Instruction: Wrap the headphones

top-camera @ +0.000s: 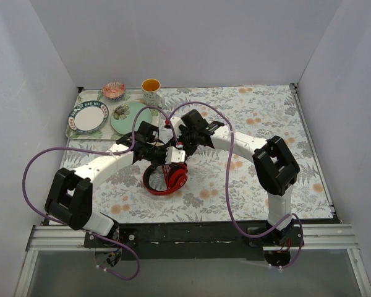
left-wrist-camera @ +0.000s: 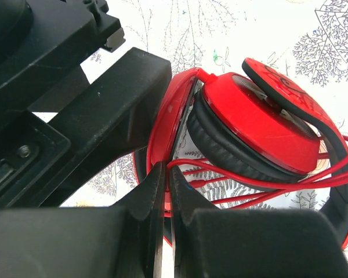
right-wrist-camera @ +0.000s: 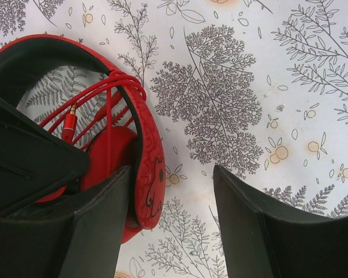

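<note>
The red headphones (top-camera: 166, 178) lie on the floral tablecloth at mid-table, with the thin red cable (left-wrist-camera: 249, 182) looped in several strands across the headband opening. My left gripper (top-camera: 170, 156) sits just above them. In the left wrist view its jaws (left-wrist-camera: 167, 174) are shut on a strand of the cable, next to the red earcup (left-wrist-camera: 261, 127). My right gripper (top-camera: 180, 143) is close behind it and open (right-wrist-camera: 171, 169). The headband's red end (right-wrist-camera: 148, 156) lies against its left finger, inside the gap. The cable's plug (right-wrist-camera: 69, 121) rests among the loops.
At the back left stand a blue-rimmed plate (top-camera: 89, 117), a green plate (top-camera: 131, 117), a pink bowl (top-camera: 114, 90) and an orange-lined mug (top-camera: 151, 91). Purple robot cables (top-camera: 34, 164) arc over both arms. White walls enclose the table.
</note>
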